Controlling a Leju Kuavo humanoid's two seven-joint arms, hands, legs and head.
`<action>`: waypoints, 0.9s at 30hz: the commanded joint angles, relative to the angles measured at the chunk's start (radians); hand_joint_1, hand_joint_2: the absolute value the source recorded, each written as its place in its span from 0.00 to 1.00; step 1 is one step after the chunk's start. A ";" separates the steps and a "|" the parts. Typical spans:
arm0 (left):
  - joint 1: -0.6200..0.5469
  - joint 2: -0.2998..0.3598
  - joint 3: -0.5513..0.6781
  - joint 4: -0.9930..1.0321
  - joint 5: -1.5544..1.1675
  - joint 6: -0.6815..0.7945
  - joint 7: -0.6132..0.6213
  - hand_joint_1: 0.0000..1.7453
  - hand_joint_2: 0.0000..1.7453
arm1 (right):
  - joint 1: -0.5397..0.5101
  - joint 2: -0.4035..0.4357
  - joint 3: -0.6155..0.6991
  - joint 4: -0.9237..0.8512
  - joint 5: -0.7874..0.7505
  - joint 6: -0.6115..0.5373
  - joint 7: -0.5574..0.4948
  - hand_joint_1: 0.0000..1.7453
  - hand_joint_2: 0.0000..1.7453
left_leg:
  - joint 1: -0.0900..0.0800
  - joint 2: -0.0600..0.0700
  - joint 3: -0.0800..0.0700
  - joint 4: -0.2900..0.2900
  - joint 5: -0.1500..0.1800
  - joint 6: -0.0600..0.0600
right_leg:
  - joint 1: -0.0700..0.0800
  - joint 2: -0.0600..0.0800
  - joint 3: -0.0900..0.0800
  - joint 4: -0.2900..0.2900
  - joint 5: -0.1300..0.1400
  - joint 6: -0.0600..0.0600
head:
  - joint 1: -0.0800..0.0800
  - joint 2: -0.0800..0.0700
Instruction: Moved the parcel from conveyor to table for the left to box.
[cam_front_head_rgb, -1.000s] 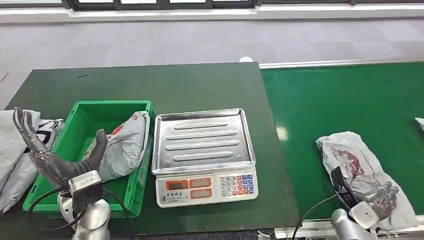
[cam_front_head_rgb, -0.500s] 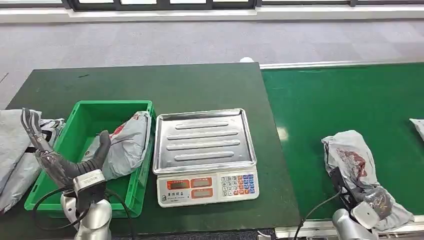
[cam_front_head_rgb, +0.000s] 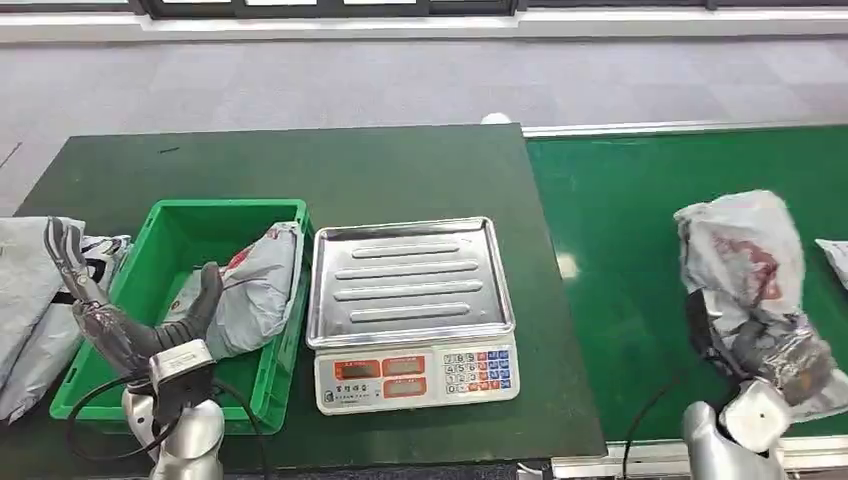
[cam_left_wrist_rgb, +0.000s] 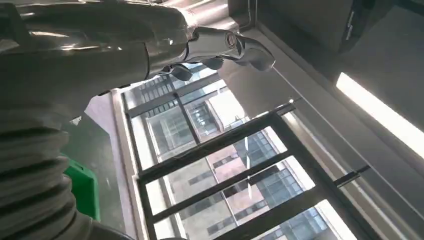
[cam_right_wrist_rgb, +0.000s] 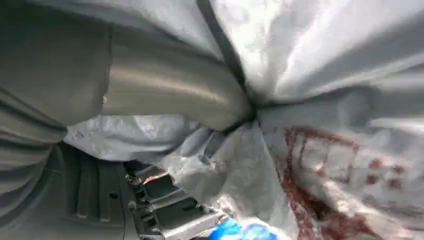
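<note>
The right hand (cam_front_head_rgb: 775, 350) gripped a grey parcel (cam_front_head_rgb: 745, 265) with red print, its fingers closed around the lower part of the bag, and the bag stood up from the hand above the green conveyor (cam_front_head_rgb: 640, 230), on the right side of the scene. In the right wrist view the crumpled grey plastic (cam_right_wrist_rgb: 325, 125) pressed right against the thumb (cam_right_wrist_rgb: 165, 95). The left hand (cam_front_head_rgb: 115, 315) held nothing; its fingers (cam_front_head_rgb: 65, 255) were spread and pointed upward over the near left corner of the green bin (cam_front_head_rgb: 175, 225) on the dark table (cam_front_head_rgb: 350, 165). A second grey parcel (cam_front_head_rgb: 255, 290) lay inside the bin, leaning against its right wall. Just right of the bin stood a scale (cam_front_head_rgb: 410, 310) with a bare steel tray and a keypad on its front. More grey bags (cam_front_head_rgb: 30, 300) lay on the table left of the bin. Another pale parcel (cam_front_head_rgb: 835, 255) showed at the right edge of the conveyor.
</note>
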 joint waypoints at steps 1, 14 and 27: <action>0.052 -0.072 -0.014 0.067 -0.001 -0.001 0.004 0.00 1.00 | -0.159 -0.137 0.699 -0.153 -0.006 0.006 0.113 1.00 1.00 | -0.001 0.020 0.003 0.000 -0.003 -0.001 | -0.001 0.021 -0.003 0.000 0.004 0.000 | 0.000 0.000; 0.040 -0.071 -0.040 0.100 0.000 -0.001 0.004 0.00 1.00 | -0.233 -0.153 0.815 -0.131 -0.006 0.006 0.113 1.00 1.00 | 0.000 0.007 0.002 -0.001 0.001 0.001 | -0.001 0.008 -0.001 -0.001 0.003 0.002 | 0.000 0.000; 0.011 -0.039 -0.068 0.138 0.037 -0.001 0.004 0.00 1.00 | -0.266 0.203 1.146 0.194 -0.006 0.006 -0.069 1.00 1.00 | 0.003 0.012 0.006 -0.004 0.001 -0.003 | 0.002 0.015 0.000 -0.003 0.004 -0.001 | 0.000 0.000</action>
